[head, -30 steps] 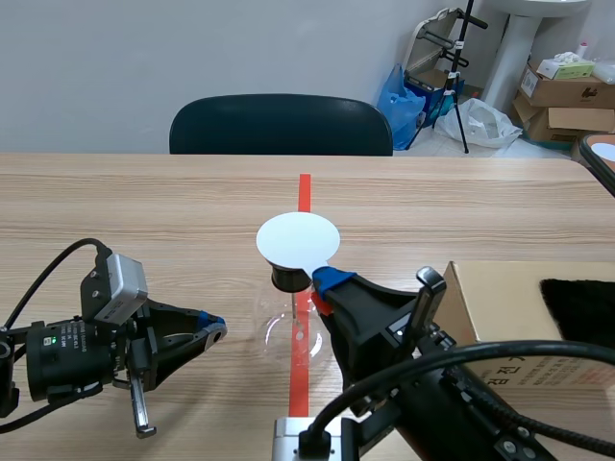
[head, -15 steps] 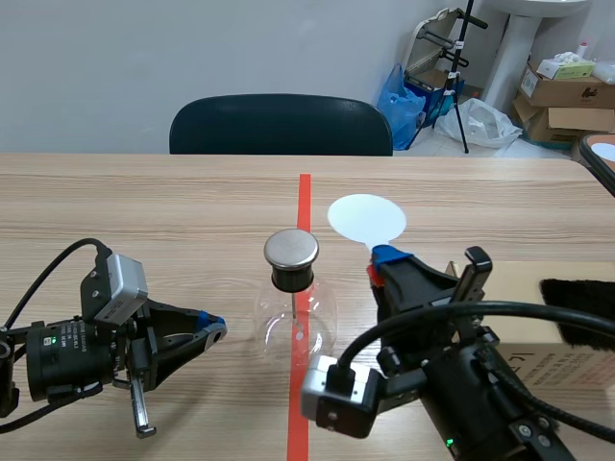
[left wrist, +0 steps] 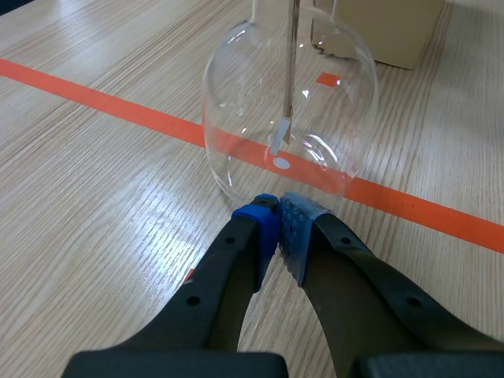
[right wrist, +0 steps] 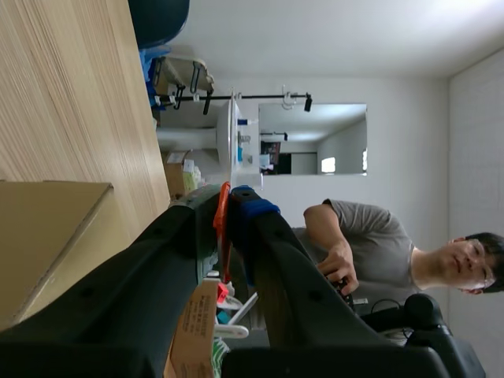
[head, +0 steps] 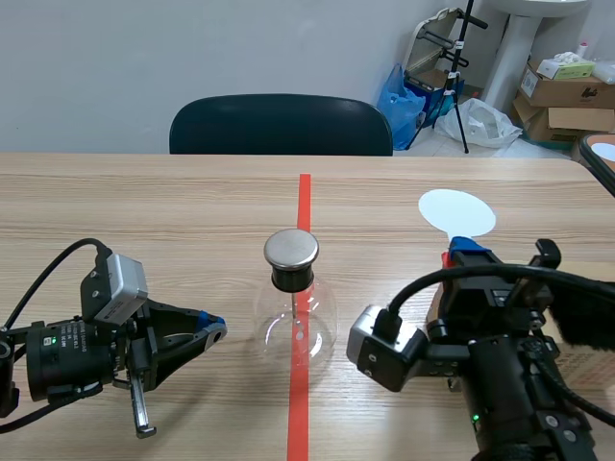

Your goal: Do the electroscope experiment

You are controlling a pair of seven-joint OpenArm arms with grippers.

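Glass electroscope flask (head: pixel 294 327) stands on the wooden table (head: pixel 144 211), on the orange-red tape line, with a metal cap (head: pixel 291 249) on top and a thin rod hanging inside the bulb. My left gripper (left wrist: pixel 277 214) lies low beside the flask, fingers closed together on nothing, tips pointing at the glass. My right gripper (head: pixel 468 252) is clamped on the orange handle of a white disc paddle (head: pixel 456 211), well to the flask's right, near a cardboard box (left wrist: pixel 378 31).
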